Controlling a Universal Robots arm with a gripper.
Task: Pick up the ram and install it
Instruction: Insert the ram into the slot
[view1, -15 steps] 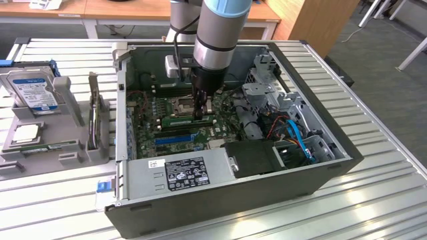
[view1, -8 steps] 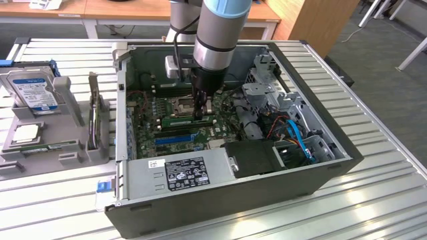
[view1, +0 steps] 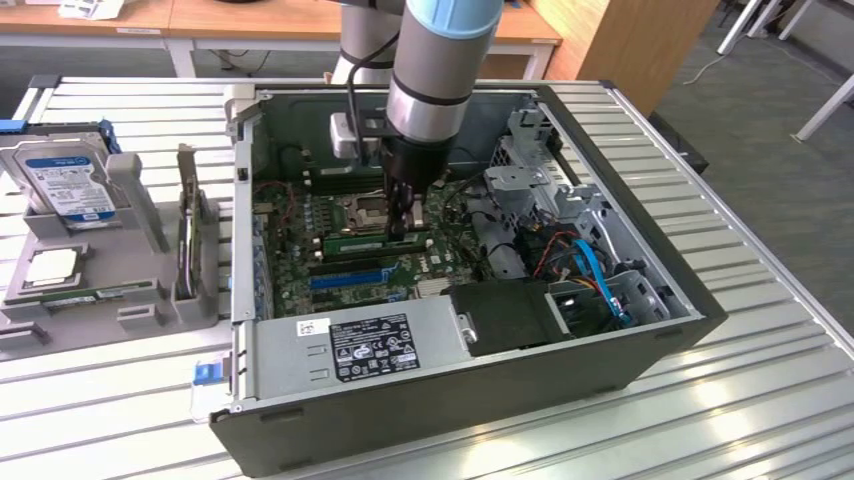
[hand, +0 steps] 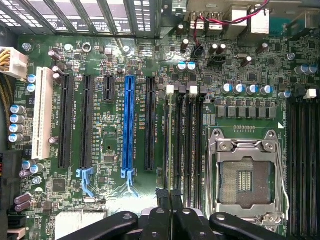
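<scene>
Closest in, the gripper has its two black fingers pinched almost together on a thin edge. From out in the room you can see that the edge belongs to the ram, a green stick standing on its long edge and gripped toward its end on the exterior view's right. It stands at the black memory slots, just on the near side of the open processor socket; I cannot tell whether it is fully seated. Nearer than the ram lies the blue slot on the motherboard. All this sits inside the open computer case, with the power supply along its near wall. On the slatted table, to the exterior view's left, a hard drive and a square silver chip rest in a grey holder.
</scene>
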